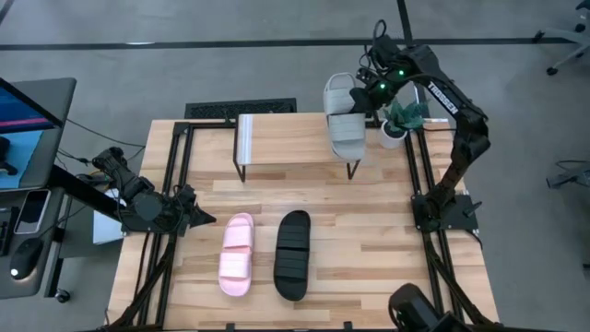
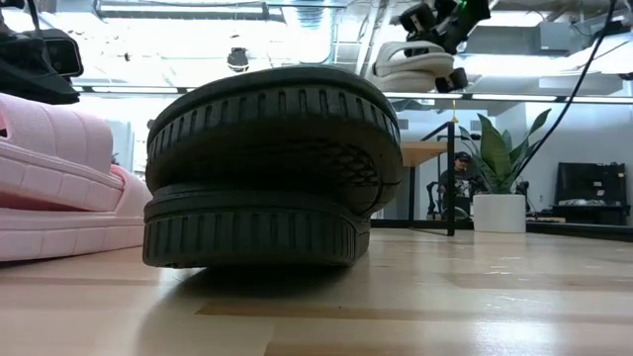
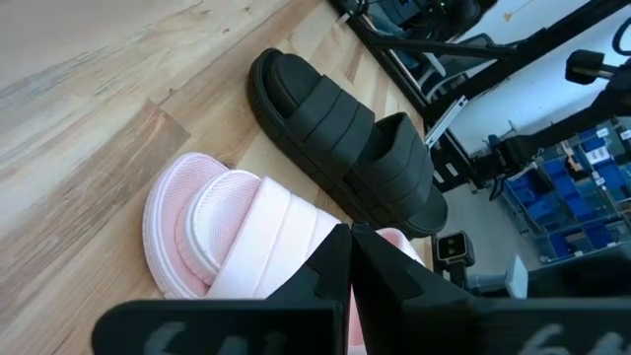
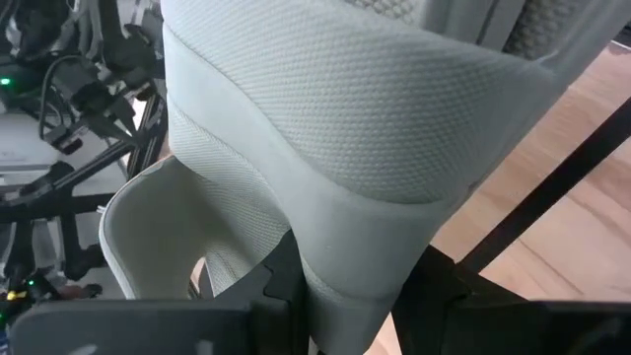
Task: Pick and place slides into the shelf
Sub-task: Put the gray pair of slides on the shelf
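Observation:
The light grey slide (image 1: 346, 118) hangs over the right end of the shelf (image 1: 286, 138), with my right gripper (image 1: 371, 92) shut on it. In the low view this slide (image 2: 415, 64) shows high up, above the shelf's plank top. The pale pink slide (image 1: 238, 254) and the black slide (image 1: 293, 254) lie side by side on their soles on the table's near half. My left gripper (image 1: 199, 219) waits shut at the table's left edge, beside the pink slide (image 3: 237, 237) and touching nothing. My right gripper pinches the grey slide's sole (image 4: 345, 286) between its two fingers, at the side edge next to the strap (image 4: 158, 227). One finger (image 4: 281, 286) lies on the strap's side, the other (image 4: 439, 291) on the far face. The fingers slant down from the table's far right. The slide is lifted clear.
A small potted plant (image 1: 395, 124) stands at the far right, close to the shelf's right end and under my right arm. A monitor and desk items (image 1: 28, 138) sit beyond the table's left edge. Bare wood lies between the shelf and the two slides.

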`<state>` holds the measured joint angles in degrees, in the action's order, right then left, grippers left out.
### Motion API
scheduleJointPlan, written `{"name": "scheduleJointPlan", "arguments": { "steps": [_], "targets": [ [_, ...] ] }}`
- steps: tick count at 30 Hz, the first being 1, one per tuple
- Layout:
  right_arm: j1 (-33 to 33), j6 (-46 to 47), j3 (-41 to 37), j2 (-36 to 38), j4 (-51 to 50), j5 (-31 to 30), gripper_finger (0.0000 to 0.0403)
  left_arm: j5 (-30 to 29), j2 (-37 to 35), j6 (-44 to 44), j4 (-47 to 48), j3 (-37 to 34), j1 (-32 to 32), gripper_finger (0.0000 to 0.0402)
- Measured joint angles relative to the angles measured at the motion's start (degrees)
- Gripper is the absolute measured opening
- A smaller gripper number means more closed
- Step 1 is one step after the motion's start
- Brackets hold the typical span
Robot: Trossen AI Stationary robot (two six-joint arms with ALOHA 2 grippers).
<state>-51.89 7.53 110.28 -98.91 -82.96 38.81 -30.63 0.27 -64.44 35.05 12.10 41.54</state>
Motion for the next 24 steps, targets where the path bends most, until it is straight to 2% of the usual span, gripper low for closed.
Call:
{"name": "scheduleJointPlan", "arguments": {
  "steps": [24],
  "targets": [
    [-2.3, 2.1, 0.0, -3.9, 2.5, -1.4, 0.0089, 0.0, 0.0, 0.2, 0.1, 0.0, 0.0, 0.0]
  ]
}}
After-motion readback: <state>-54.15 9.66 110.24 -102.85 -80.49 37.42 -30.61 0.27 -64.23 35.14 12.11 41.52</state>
